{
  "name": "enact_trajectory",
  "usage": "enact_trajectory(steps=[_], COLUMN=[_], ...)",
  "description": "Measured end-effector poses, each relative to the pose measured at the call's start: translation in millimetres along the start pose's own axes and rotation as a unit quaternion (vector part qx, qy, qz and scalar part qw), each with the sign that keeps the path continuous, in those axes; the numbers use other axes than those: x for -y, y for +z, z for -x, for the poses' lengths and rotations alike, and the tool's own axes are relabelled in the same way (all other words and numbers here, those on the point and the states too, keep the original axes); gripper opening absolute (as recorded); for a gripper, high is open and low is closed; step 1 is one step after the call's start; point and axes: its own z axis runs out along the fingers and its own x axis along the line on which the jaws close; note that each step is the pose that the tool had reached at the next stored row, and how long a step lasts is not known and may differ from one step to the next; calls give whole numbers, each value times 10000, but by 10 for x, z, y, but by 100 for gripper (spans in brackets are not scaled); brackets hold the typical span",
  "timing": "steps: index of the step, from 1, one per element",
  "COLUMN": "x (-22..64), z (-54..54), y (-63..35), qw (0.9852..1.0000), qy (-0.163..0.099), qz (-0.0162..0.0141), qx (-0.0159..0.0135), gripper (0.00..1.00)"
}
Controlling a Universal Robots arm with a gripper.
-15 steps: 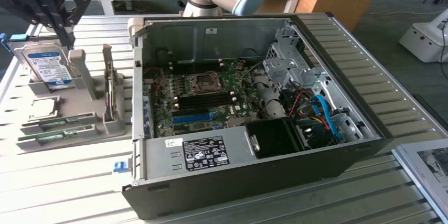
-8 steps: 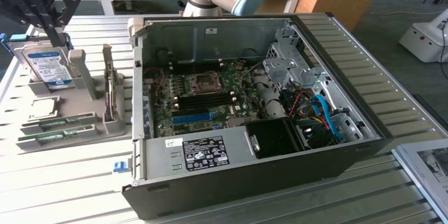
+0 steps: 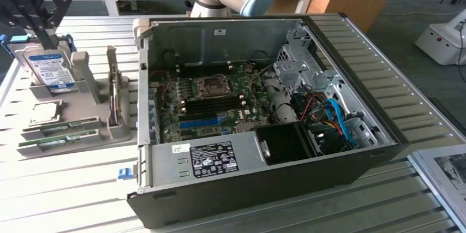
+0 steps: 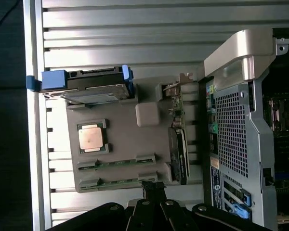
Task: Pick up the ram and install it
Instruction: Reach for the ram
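Now | gripper (image 4: pixel 154 186) clenched on nothing, hanging over edge of tray (image 4: pixel 120 139) | ram (image 4: pixel 116 162) lying in tray slot, uncovered above | computer case (image 3: pixel 255 189) just beside tray

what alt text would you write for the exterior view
An open PC case lies on a slatted table, its motherboard exposed. At the exterior view's left, a grey tray holds a hard drive, a CPU and two ram sticks, with the tool above the hard drive.
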Motion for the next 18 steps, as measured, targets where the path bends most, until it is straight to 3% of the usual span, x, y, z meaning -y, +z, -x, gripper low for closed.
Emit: enact_trajectory(steps=[18], x=[25], z=[-327], y=[10], qw=[10000], qy=[0], qz=[-1], qx=[-3], gripper=[10])
